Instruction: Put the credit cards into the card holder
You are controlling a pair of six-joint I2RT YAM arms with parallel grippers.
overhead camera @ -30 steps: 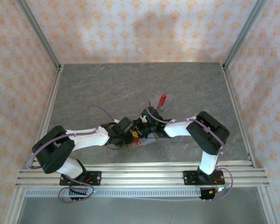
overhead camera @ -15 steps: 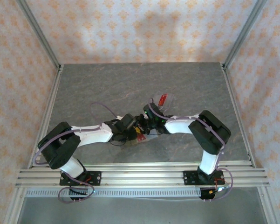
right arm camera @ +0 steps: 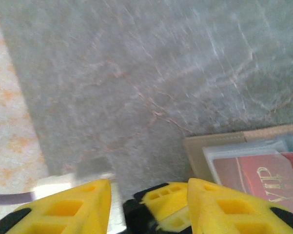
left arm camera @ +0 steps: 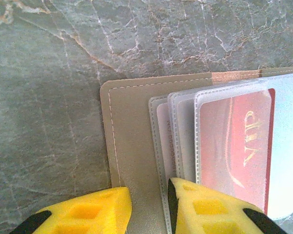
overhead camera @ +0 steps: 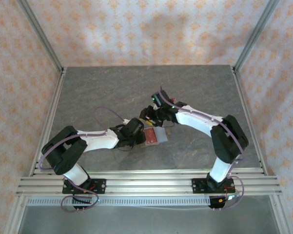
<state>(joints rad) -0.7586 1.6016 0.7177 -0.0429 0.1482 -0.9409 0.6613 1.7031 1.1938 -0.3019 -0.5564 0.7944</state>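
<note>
Although I cannot tell if the left gripper [left arm camera: 148,210] grips the card holder [left arm camera: 129,146] at its fingertips, the right gripper [right arm camera: 148,194] has its jaws spread, beside the red VIP card [right arm camera: 256,178].

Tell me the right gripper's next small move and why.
Probably lift the right gripper away to fetch another card: it hangs open and empty, and the red VIP card already lies under a clear sleeve of the open olive-brown wallet.

Bright, even light with soft shadows; the right wrist view is blurred, the left sharp.
</note>
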